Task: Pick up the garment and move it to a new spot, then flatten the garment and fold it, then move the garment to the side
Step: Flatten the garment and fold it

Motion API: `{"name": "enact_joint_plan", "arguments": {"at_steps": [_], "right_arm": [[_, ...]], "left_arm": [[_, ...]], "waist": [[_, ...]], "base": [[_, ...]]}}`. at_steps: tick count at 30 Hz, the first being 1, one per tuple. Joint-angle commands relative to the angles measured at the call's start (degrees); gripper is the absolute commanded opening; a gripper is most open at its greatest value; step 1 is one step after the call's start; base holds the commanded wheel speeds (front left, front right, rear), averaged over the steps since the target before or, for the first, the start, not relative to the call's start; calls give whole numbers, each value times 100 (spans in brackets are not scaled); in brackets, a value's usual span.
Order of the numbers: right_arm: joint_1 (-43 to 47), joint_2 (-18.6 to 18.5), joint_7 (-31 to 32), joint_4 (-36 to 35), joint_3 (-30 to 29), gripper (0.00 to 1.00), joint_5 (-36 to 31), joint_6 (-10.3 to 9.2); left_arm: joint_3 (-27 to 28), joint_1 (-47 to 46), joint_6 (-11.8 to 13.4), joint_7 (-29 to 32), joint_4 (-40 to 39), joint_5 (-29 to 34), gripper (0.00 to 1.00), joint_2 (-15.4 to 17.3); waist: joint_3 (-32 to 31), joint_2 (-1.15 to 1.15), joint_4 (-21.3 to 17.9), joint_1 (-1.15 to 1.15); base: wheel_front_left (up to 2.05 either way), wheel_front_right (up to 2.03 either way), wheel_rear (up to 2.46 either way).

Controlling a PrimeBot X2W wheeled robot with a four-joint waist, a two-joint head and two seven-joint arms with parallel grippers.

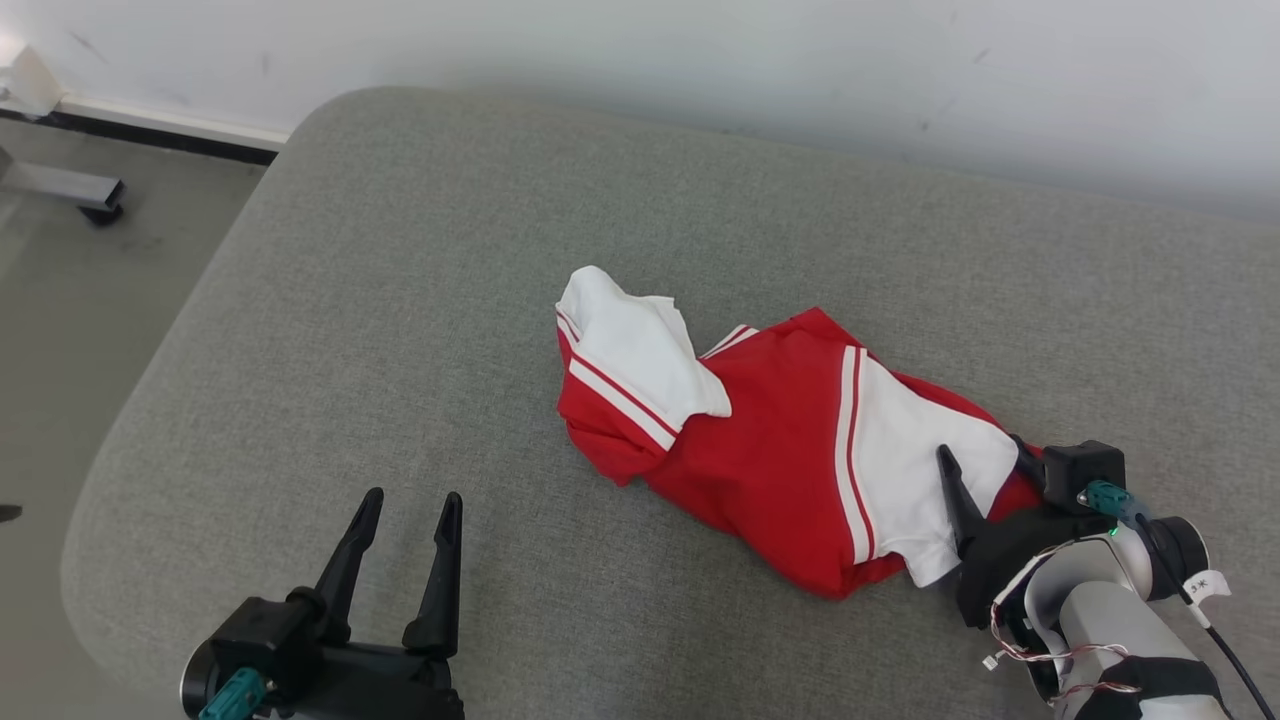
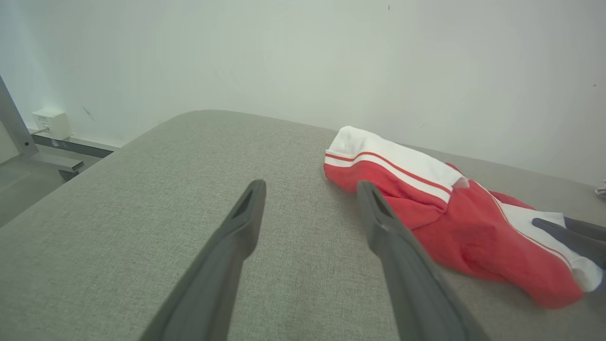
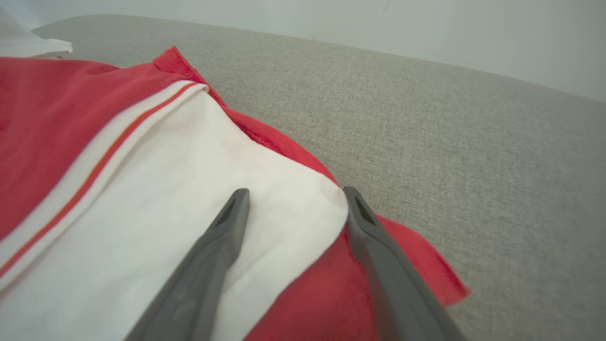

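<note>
Now our right gripper [image 1: 980, 447] stands wide open over the garment [image 1: 780, 440]

Its fingers [image 3: 208, 265] straddle a corner of the white panel at the garment's right end, holding nothing. We see the red and white garment crumpled near the middle of the grey cushion [image 1: 400, 300]. Our left gripper [image 1: 413, 495], wide and empty too, hovers above bare cushion, apart from the garment's left end

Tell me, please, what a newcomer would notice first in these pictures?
The crumpled red-and-white fabric garment stands out, lying centrally on the grey upholstered surface. Next comes the right end effector, open at the garment's white right-hand panel, while the left end effector sits open at lower left, apart from it.
</note>
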Motion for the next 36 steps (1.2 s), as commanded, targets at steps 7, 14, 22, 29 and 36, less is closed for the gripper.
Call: {"name": "enact_joint_plan", "arguments": {"at_steps": [7, 14, 22, 29, 36], "right_arm": [[-331, 28, -197, 402, 182, 0, 214, -16], [-539, -1, -298, 42, 271, 0, 461, -16], [-360, 497, -296, -1414, 807, 0, 838, -16], [-31, 757, -291, -2199, 1873, 0, 1185, -16], [484, 773, -292, -2631, 3589, 0, 2010, -16]], "left_arm": [[34, -135, 11, 0, 33, -24, 100, -21], [82, 45, 11, 0, 89, 41, 100, 0], [266, 230, 11, 0, -5, 83, 100, -15], [500, 346, 11, 0, -62, 114, 100, 6], [651, 427, 10, 0, -97, 103, 100, 4]], "waist": [[59, 0, -23, -1], [-264, 0, -180, -1], [-566, 0, -78, -1], [-617, 0, 141, -1], [-610, 0, 352, -1]], "base": [[0, 0, 0], [0, 0, 0], [0, 0, 0], [0, 0, 0], [0, 0, 0]]}}
